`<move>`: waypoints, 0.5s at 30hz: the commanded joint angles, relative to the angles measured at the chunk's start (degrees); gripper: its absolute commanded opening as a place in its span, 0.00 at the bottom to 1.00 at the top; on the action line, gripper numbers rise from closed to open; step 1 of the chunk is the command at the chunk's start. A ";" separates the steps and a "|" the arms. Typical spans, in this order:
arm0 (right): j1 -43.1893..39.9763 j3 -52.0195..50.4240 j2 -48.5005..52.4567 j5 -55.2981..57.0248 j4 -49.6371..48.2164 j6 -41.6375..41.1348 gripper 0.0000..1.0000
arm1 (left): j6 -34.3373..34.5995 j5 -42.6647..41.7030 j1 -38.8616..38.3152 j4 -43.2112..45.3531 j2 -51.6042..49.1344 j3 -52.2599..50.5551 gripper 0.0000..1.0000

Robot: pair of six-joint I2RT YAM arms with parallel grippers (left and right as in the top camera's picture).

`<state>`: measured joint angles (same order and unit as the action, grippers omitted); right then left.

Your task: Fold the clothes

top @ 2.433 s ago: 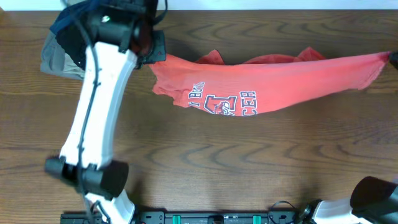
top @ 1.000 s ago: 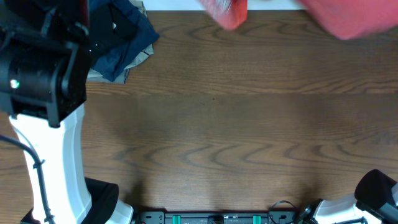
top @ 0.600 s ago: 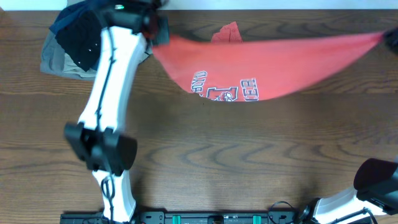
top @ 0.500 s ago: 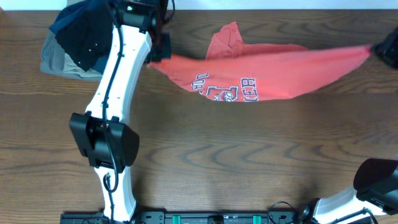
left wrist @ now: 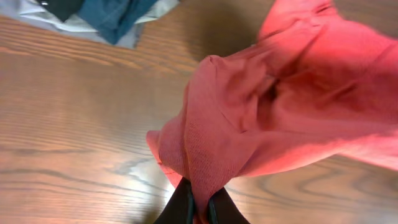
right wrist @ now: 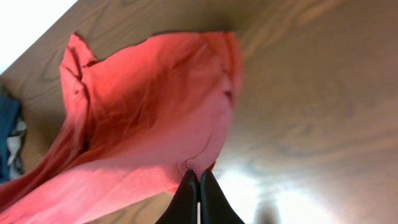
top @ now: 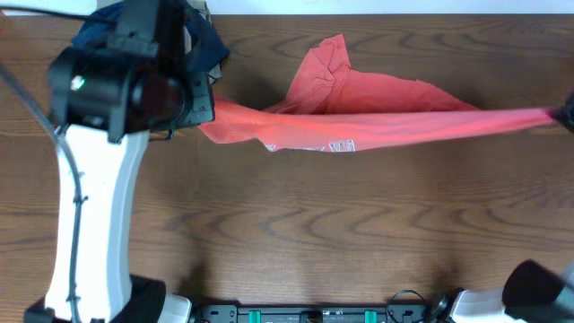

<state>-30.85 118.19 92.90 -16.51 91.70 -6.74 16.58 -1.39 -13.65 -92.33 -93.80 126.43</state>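
The clothes, a coral-red T-shirt (top: 377, 112), hang stretched above the table between both grippers, in a band across the overhead view, with one part draped up at the back (top: 325, 67). A sliver of white lettering shows on its lower edge. My left gripper (top: 204, 109) is shut on the shirt's left end; in the left wrist view the black jaws (left wrist: 199, 202) pinch a bunched fold of red cloth (left wrist: 249, 118). My right gripper (top: 567, 115) at the far right edge is shut on the other end, its jaws (right wrist: 199, 186) nipping the shirt (right wrist: 155, 124) hem.
A pile of dark navy, black and khaki garments (top: 202, 45) lies at the back left, partly behind the left arm (top: 90, 179); it also shows in the left wrist view (left wrist: 106, 15). The brown wooden table (top: 341, 233) spreads below; its white back edge runs along the top.
The shirt was swung up and back, then came down again. Now it is pulled tauter and narrower, most lettering folded under, and the left arm has moved nearer and to the left.
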 commanded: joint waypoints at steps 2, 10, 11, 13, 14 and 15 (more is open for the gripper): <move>-2.73 0.20 -4.04 5.01 3.10 -0.70 0.01 | 0.20 -5.01 -0.44 -4.46 3.30 -2.99 0.06; -4.98 -3.67 -10.84 8.39 5.60 -0.68 0.01 | 0.31 -5.53 -2.97 -4.46 11.02 -19.71 0.06; -4.98 -4.94 -11.85 8.76 5.60 -0.68 0.01 | 0.57 -5.51 -3.15 -4.46 11.89 -22.21 0.06; -4.98 -8.28 -14.34 9.57 5.60 -0.70 0.01 | 1.38 -5.53 -3.17 -4.42 13.68 -27.12 0.06; -4.98 -10.10 -15.56 9.68 5.60 -0.70 0.01 | 1.36 -5.51 -3.17 -4.35 14.60 -29.46 0.06; -4.98 -11.93 -16.76 9.66 5.57 -0.70 0.01 | 1.38 -5.51 -3.15 -4.28 15.30 -31.30 0.06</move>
<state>-35.38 110.02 79.31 -8.78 97.19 -7.07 16.97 -6.72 -16.71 -92.36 -80.95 99.70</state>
